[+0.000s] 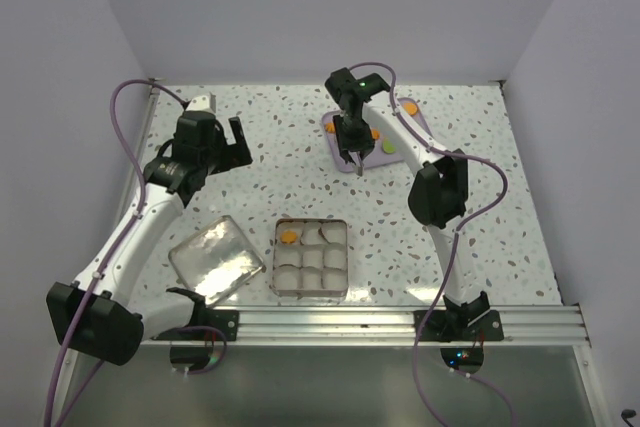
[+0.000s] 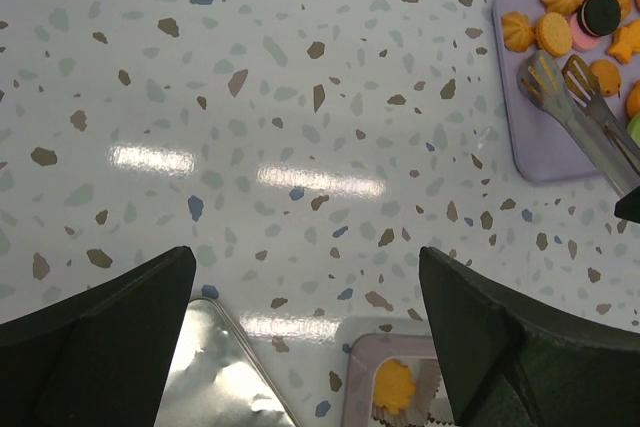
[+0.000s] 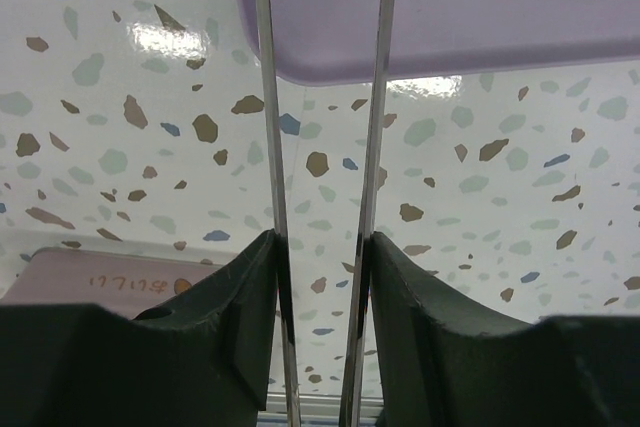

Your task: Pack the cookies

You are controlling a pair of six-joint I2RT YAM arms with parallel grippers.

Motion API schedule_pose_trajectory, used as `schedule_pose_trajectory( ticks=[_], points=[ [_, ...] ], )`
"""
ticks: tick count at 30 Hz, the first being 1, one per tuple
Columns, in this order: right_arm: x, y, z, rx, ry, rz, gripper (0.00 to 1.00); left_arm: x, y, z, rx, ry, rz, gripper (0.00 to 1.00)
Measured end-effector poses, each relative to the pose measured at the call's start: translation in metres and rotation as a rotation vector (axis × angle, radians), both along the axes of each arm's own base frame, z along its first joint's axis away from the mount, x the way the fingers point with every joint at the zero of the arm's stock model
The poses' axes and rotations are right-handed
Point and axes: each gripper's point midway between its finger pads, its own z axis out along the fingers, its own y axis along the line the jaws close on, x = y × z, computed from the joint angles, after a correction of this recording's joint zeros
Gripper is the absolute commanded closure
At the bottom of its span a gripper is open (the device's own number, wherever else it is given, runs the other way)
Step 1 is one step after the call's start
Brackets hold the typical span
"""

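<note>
Tin (image 1: pixel 311 295) sits lowest centre in my top view, just above the rail (image 1: pixel 400 322), with one orange cookie (image 1: pixel 289 237) in its upper-left corner. The lid (image 1: pixel 217 260) lies tilted just left of it, edges apart. Speckled table (image 1: pixel 500 207) gives me room to the right and above. My left gripper (image 2: pixel 307 262) hangs spread wide over bare table, upper left. My right gripper (image 3: pixel 320 247) pinches the tongs (image 3: pixel 262 97), whose blades cross the purple tray's (image 3: pixel 450 17) near edge. Most cookies (image 2: pixel 560 32) crowd that tray, upper centre.
</note>
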Motion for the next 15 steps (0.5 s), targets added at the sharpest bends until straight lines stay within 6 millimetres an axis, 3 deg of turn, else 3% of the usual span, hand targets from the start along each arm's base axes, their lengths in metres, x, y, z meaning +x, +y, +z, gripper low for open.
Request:
schedule_pose_trajectory(
  ticks=[9,12,15],
  points=[
    [0.003,0.001,0.012,0.013,-0.031,-0.002,0.64,-0.003,0.001,0.007,-0.004,-0.018,0.001,0.0],
    [0.0,0.0,0.034,0.04,-0.07,0.0,0.65,-0.005,0.004,0.009,0.002,-0.023,0.01,0.0],
    [-0.02,-0.007,0.065,0.073,-0.106,0.009,0.64,-0.006,0.009,0.011,0.016,-0.03,0.033,0.0]
  ],
)
